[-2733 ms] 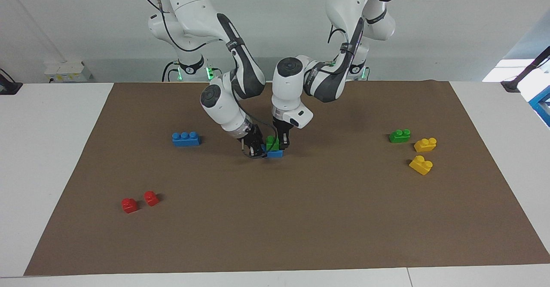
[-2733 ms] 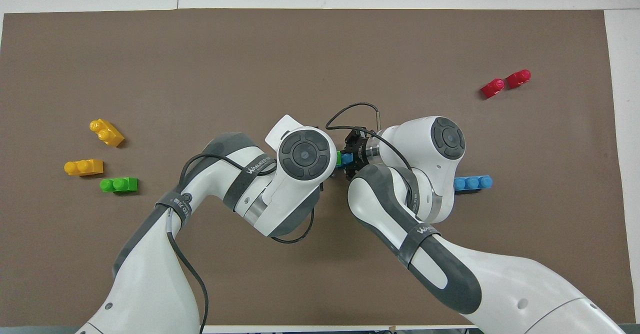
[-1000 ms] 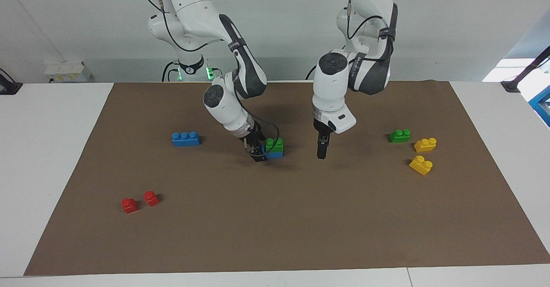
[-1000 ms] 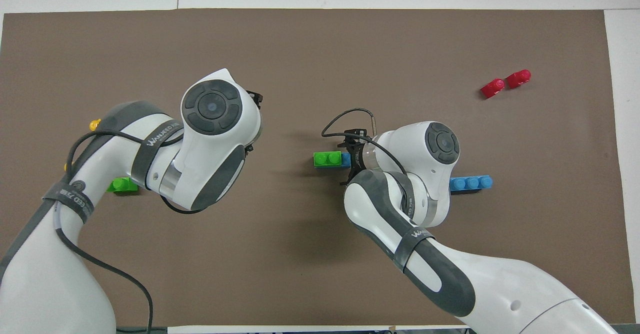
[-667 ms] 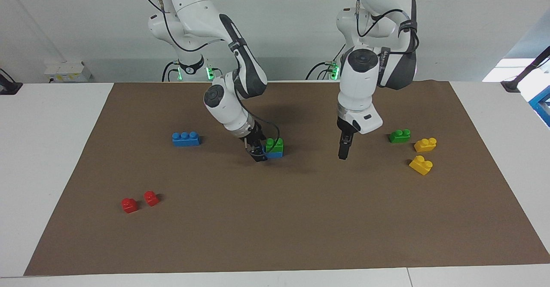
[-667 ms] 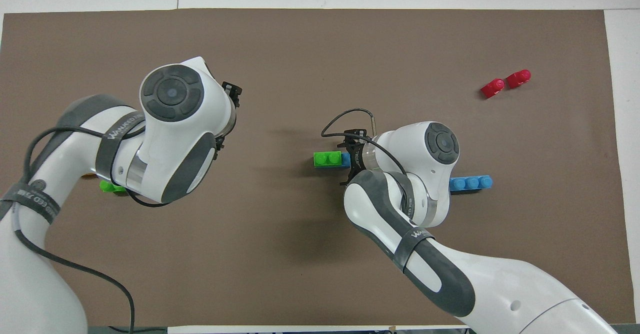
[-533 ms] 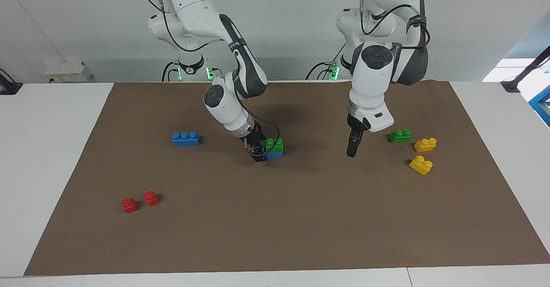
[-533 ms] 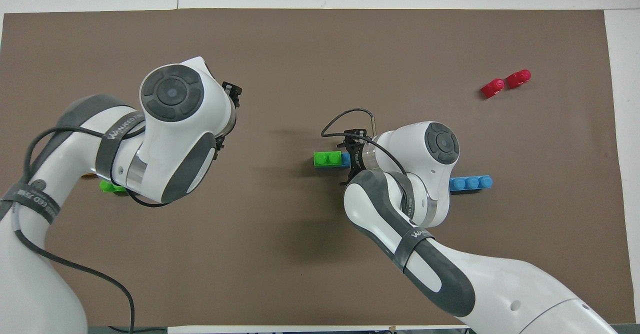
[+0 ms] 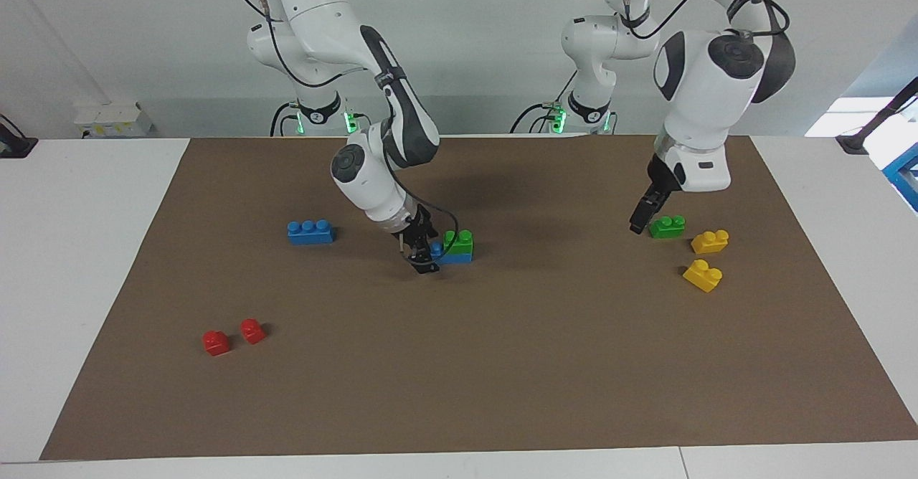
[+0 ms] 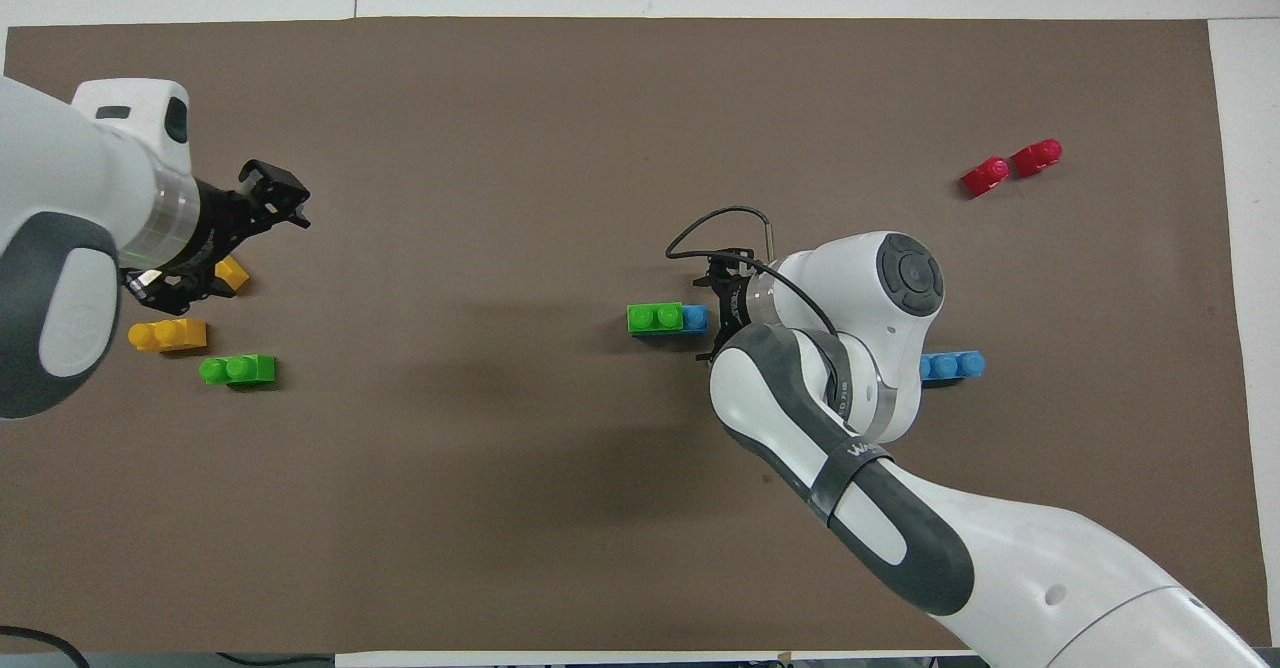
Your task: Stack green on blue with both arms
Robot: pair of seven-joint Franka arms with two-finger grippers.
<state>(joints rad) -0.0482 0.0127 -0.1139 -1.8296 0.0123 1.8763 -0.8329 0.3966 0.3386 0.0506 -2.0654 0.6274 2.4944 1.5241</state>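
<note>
green [image 9: 457,241] sits on blue [image 9: 455,256]; only the facing view shows wall, at 12 o'clock. brown mat [image 9: 502,364], white bench [image 9: 79,264]. both pincers released.

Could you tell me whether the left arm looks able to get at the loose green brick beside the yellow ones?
Probably yes: the left hand hangs open high up near the loose green brick, nothing blocks the way down, and the yellow bricks sit clear of it.
</note>
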